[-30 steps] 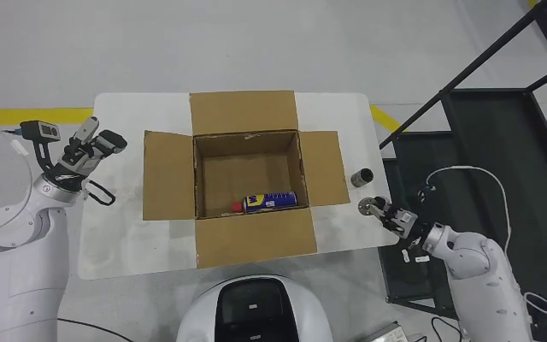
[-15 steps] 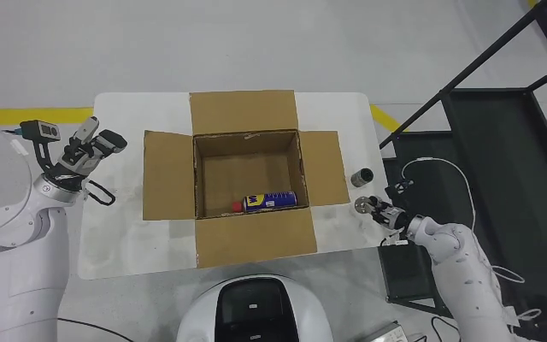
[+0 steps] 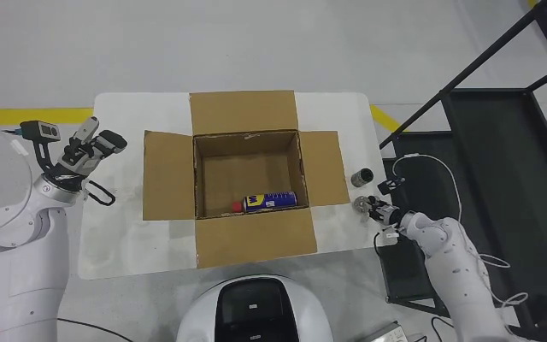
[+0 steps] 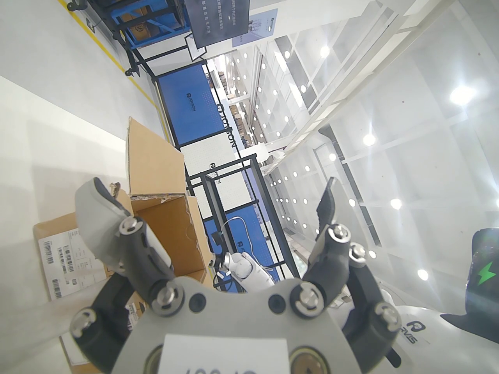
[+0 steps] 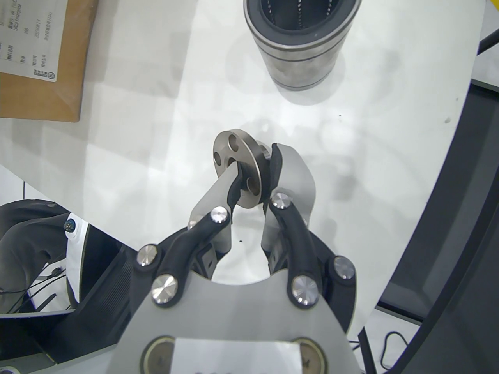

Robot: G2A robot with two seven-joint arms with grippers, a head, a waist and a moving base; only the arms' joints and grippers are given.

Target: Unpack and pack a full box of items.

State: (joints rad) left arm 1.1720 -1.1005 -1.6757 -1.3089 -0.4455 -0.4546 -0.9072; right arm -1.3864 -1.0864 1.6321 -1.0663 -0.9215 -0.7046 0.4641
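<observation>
Cardboard box (image 3: 244,111), flaps spread, at the centre of the white desk (image 3: 128,239); a spray can (image 3: 267,202) lies inside against its near wall. Right arm's fingers (image 5: 292,177) clamp a flanged metal disc (image 5: 253,157) by the desk's right edge, near a steel cylinder (image 5: 302,29). Left arm's fingers (image 4: 97,212) are spread wide, holding nothing, beside the desk's left edge.
</observation>
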